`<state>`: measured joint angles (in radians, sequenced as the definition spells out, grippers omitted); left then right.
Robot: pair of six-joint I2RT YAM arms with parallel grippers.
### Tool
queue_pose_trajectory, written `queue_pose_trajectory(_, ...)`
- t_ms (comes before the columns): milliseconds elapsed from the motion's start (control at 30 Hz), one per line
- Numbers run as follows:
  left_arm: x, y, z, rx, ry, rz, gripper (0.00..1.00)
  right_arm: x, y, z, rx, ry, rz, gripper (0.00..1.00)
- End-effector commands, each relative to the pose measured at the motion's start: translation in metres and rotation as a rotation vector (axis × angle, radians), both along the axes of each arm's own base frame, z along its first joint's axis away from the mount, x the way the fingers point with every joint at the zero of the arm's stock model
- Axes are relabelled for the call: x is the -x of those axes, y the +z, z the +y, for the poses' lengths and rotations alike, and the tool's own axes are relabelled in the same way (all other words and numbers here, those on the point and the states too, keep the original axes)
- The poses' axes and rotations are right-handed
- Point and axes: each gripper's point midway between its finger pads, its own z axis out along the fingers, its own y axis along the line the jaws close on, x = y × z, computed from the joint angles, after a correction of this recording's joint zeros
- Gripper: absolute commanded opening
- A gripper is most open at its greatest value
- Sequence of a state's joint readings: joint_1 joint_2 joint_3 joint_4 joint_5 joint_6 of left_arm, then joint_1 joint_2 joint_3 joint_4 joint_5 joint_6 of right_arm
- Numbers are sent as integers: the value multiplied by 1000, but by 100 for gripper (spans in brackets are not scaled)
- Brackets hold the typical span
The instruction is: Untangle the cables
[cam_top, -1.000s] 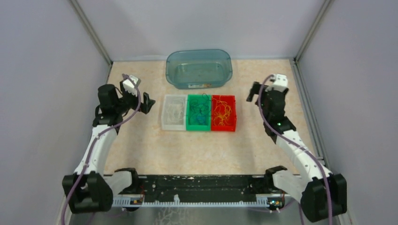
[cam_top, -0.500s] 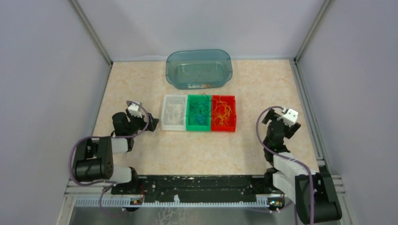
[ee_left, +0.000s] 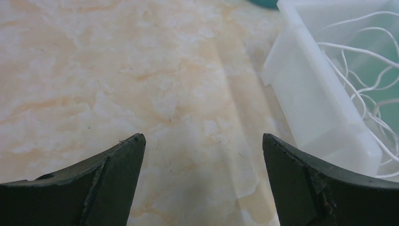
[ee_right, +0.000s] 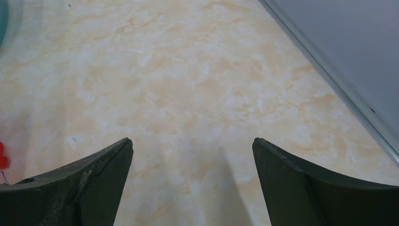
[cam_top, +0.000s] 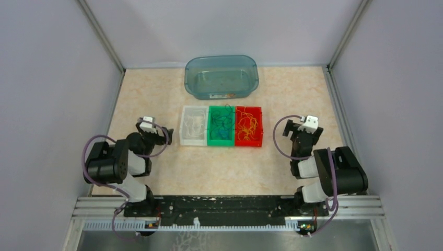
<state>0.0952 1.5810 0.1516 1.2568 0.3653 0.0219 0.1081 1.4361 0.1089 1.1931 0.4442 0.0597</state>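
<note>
Two dark fingers (ee_left: 108, 188) of the left gripper (ee_left: 202, 137) stand wide apart, with only the marbled beige table (ee_left: 141, 70) showing between them. Nothing is held. Just ahead and to the right of the right-hand finger in that wrist view sits the near corner of a white bin (ee_left: 306, 94), not touched by either finger. Inside it lie the white cables (ee_left: 357, 70), thin loops crossing one another loosely.

The right gripper (ee_right: 191, 140) is likewise spread wide and holds nothing; its fingers (ee_right: 84, 188) frame bare tabletop, with the metal edge rail (ee_right: 329, 80) and grey wall running off to the right. A sliver of red shows at the left border of that view.

From above, both arms are folded back low near their bases, the left gripper close to the white bin's left side and the right gripper apart from the red bin (cam_top: 248, 143). Three bins stand touching in a row at the middle of the table: white, then a green bin (cam_top: 221, 142), then red. The dark and blue cables (cam_top: 222, 124) lie tangled in the green one, and the yellow-orange cables (cam_top: 248, 124) lie in the red one. Behind the row, apart from it, stands a translucent teal tub (cam_top: 221, 57); what specks lie in it are too small to tell.
</note>
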Motion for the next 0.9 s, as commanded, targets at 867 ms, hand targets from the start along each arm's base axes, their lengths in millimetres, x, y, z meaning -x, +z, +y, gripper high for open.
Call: queue_pose_trajectory(867,-34,26,2,-89,82,-83,99,-21,30,2,5,25,-98,99)
